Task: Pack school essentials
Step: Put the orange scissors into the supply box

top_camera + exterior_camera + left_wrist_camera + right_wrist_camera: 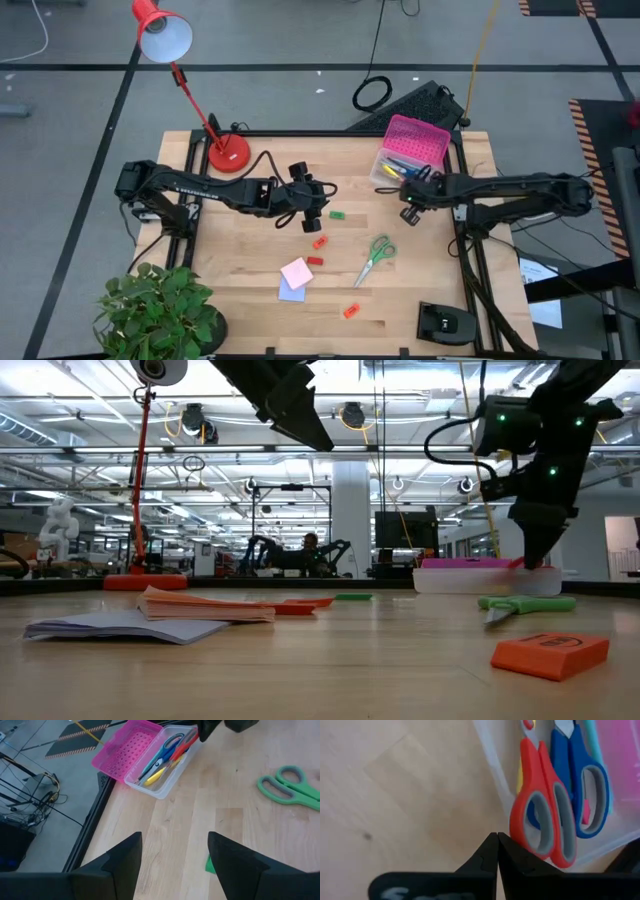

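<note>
Wooden tabletop carries everything: the right gripper [497,851], fingers pressed together and empty, hovers by the clear box [392,172] holding red scissors [542,805] and blue scissors [582,785]. Left gripper [175,862] waits spread mid-table. Green scissors [376,257], sticky pads [295,278] and erasers [318,242] remain unpacked.

A pale wooden worktop [240,310] carries green-handled scissors [376,257], a pink square sticky-note pad [297,272] over a lavender one [288,291], small red erasers [318,242] and a green eraser [337,213]. The clear plastic box [393,170] with its dotted pink lid [417,140] holds red-handled scissors [542,815] and blue-handled scissors [585,785], both grey-lined.
</note>
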Controlling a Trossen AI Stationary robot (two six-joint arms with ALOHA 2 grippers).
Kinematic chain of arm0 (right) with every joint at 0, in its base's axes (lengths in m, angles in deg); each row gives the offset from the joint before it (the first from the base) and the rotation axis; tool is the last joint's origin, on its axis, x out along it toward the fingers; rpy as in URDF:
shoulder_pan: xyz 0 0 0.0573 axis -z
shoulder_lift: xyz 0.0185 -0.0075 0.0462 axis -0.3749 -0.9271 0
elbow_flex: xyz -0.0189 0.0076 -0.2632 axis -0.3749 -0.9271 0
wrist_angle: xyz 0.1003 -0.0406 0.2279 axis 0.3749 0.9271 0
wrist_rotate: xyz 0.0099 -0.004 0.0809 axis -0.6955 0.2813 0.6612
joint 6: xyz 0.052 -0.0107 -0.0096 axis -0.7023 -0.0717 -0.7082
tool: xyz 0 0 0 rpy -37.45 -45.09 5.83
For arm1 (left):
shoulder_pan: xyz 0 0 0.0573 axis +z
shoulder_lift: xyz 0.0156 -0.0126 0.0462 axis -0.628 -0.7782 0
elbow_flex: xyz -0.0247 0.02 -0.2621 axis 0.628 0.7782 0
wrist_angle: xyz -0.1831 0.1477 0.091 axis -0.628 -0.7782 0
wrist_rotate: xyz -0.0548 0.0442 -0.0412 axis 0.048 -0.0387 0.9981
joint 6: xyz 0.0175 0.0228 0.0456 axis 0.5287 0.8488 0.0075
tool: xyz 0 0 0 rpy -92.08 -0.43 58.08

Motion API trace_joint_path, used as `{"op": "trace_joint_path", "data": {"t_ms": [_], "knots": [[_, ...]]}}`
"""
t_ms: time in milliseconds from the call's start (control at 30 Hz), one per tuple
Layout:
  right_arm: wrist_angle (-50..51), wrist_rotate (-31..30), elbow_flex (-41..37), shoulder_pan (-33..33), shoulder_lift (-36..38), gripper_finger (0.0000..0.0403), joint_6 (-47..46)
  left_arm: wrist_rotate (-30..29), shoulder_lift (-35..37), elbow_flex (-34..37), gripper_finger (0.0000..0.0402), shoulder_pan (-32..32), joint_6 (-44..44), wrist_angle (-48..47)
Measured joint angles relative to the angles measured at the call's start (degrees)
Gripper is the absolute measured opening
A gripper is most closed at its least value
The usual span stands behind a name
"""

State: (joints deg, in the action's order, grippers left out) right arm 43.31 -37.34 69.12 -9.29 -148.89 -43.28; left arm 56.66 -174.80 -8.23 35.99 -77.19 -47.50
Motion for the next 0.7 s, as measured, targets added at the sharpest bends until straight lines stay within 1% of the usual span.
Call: {"op": "trace_joint_path", "data": {"t_ms": [100,267,500,600,700], "knots": [[-0.06,-1.48,1.05,0.0,-1.33,0.0,0.01,0.0,0.0,0.0,0.023,0.02,0.0,-0.03],[0.39,-1.51,3.06,-0.11,-0.58,0.0,-0.01,0.0,0.0,0.0,0.023,0.0,0.02,-0.07],[6.36,-1.78,3.47,0.83,-0.56,0.0,-1.96,0.0,0.0,0.0,0.023,0.07,0.02,-0.08],[8.35,-3.92,3.43,0.81,-0.56,0.0,-2.95,0.0,0.0,0.0,0.023,0.04,0.02,-0.09],[8.03,-5.8,3.43,0.81,-0.56,0.0,-2.96,0.0,0.0,0.0,0.023,0.07,0.02,-0.03]]}}
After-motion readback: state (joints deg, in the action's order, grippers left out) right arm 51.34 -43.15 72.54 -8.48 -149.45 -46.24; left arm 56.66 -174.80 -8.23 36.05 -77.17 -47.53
